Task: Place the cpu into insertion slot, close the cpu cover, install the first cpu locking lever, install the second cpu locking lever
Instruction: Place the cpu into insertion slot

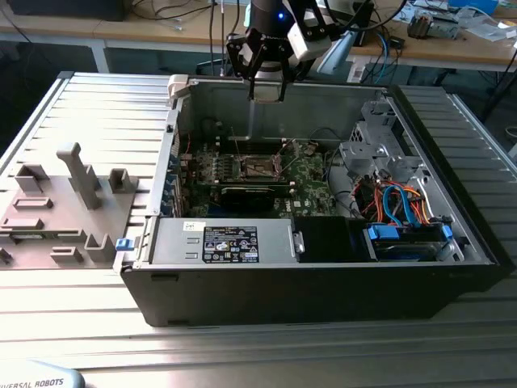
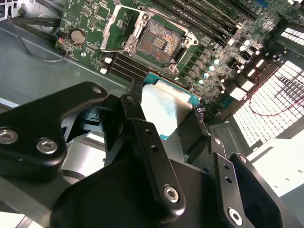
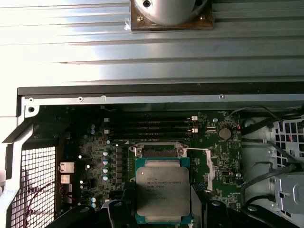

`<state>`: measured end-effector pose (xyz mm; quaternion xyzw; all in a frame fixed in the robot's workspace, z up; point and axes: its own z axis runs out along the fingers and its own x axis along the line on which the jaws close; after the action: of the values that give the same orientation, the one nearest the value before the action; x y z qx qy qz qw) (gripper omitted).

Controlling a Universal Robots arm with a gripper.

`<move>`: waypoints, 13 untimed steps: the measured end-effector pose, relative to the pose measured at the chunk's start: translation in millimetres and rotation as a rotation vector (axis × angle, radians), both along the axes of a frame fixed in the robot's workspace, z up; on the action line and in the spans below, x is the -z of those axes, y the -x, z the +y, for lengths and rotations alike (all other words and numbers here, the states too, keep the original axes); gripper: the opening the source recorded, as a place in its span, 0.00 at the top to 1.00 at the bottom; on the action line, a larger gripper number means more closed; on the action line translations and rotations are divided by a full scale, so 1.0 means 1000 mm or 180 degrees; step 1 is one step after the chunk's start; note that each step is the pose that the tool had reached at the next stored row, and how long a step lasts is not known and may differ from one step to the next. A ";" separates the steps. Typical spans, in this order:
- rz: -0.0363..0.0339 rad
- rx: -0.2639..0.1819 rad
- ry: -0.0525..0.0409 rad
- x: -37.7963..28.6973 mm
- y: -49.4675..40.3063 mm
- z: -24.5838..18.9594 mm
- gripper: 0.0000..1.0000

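Step 1 was in hand: the fingers (image 2: 137, 128) clamped the cpu (image 3: 162, 192), at 12 o'clock from the insertion slot (image 1: 260, 167) in the exterior view. Seating would likely need square alignment.

Markings on the cpu (image 3: 163, 191) (fine print) are unreadable.

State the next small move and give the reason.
Probably ease the cpu down toward the insertion slot. The end effector holds the cpu above the case, and the insertion slot lies open and empty, with a gap between the two.
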<state>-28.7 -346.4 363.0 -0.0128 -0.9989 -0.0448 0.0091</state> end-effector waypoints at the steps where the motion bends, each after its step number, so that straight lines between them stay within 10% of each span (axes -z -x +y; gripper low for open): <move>1: 0.0000 0.0000 0.0000 0.0000 0.0000 0.0000 0.46; 13: 0.0000 0.0000 0.0000 0.0144 0.0000 0.0000 0.46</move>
<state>-28.7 -346.4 348.6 -0.0128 -0.9989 -0.0448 0.0091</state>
